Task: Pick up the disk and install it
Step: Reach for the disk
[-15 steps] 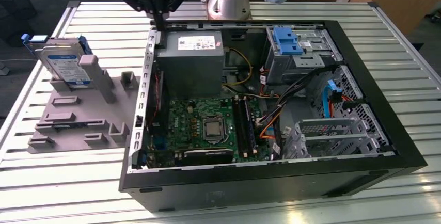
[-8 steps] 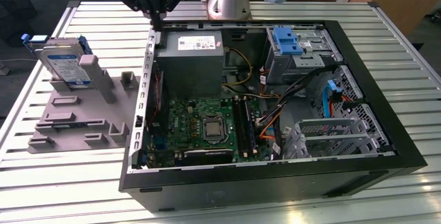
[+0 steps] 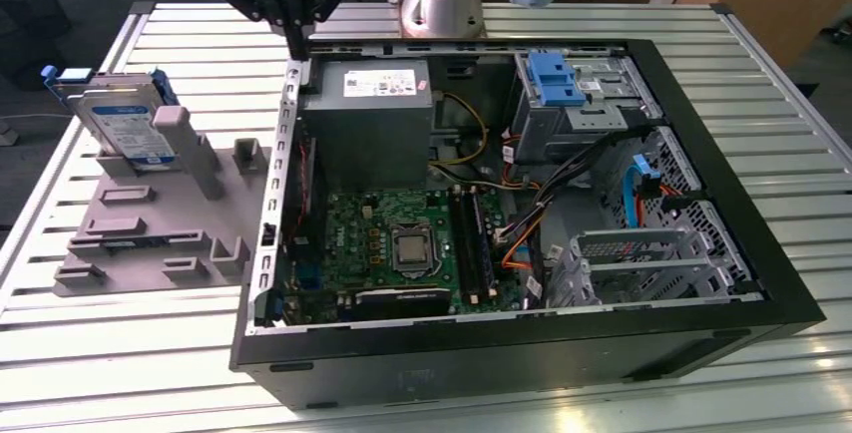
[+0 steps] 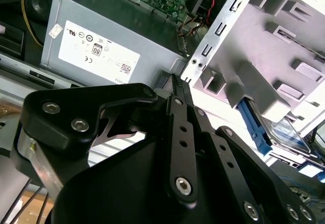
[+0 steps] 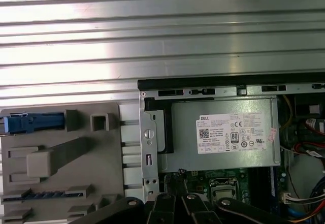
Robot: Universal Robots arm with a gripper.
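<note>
Exterior view first: the gripper [image 3: 294,39] hangs over the far wall of the open computer case [image 3: 533,363], at the corner nearest the power supply [image 3: 366,119]; its jaws look closed together with nothing between them; in the second wrist view the fingers [image 4: 179,127] lie flat against each other. The disk [image 3: 120,119] is well apart, toward the exterior view's left, tilted on edge in the grey holder [image 3: 134,238] near the worktop's [image 3: 120,363] far corner; it leans on a post, I judge so its sides stay free for a pinch. The case lies on its side, lid off, which I take to give access from above; the disk is not yet picked up.
</note>
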